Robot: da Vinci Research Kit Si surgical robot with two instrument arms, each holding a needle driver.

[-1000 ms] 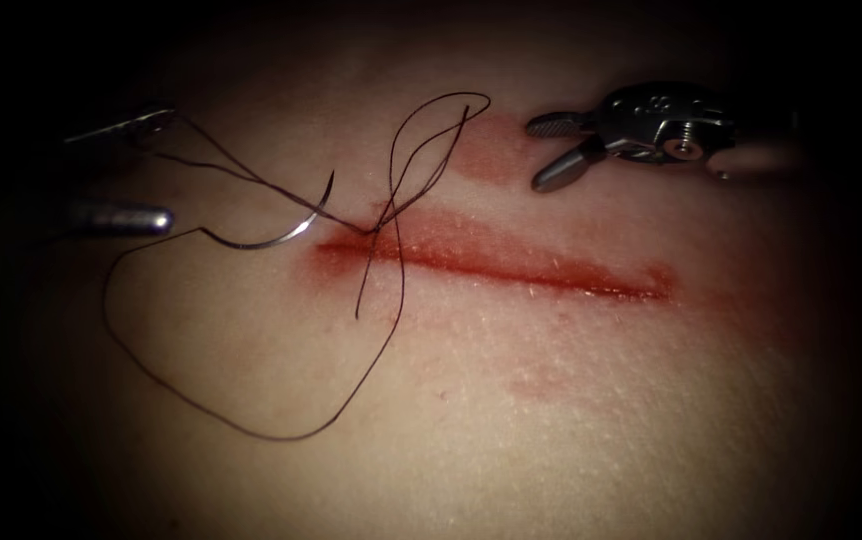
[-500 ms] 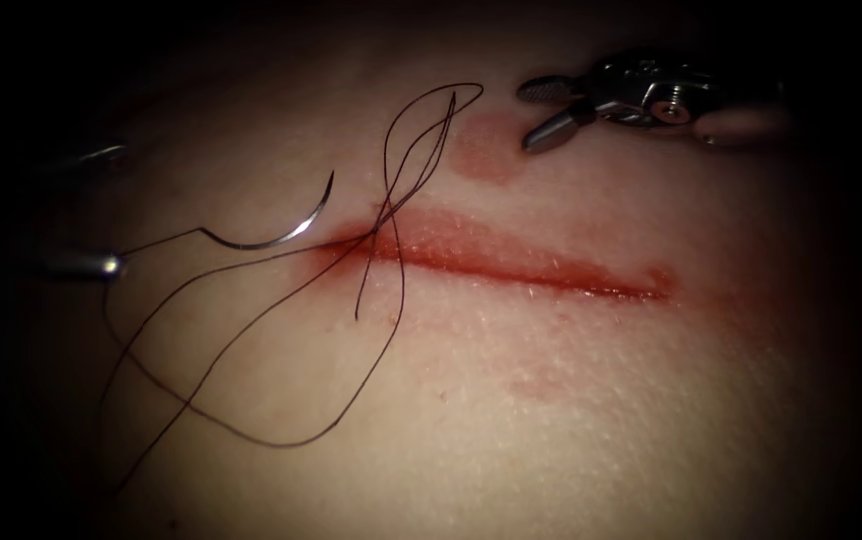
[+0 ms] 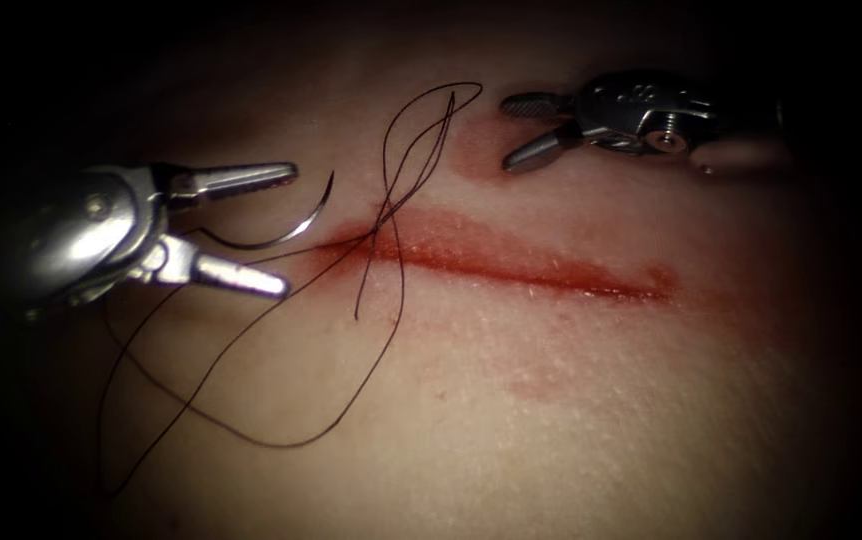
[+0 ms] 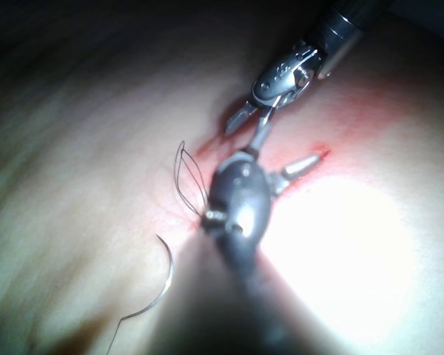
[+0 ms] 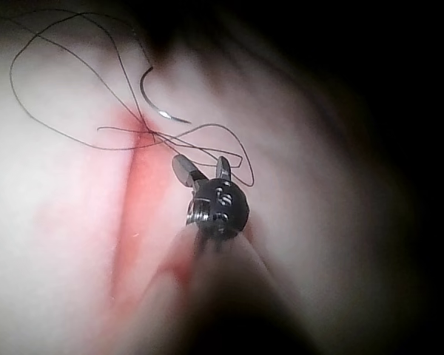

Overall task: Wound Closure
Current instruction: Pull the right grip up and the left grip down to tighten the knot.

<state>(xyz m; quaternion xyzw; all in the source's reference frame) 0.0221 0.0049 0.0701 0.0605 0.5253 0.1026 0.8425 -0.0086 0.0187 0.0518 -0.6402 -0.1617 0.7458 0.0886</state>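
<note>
Steel needle (image 3: 286,232) lies loose on tissue (image 3: 511,400), stiff, slippery; grip mid-curve. My left pincer (image 3: 286,230) and right pincer (image 3: 514,131) gape empty.

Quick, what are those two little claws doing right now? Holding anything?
Left tool: open, holding nothing; needle lies free on the tissue.
Right tool: open, holding nothing.
</note>
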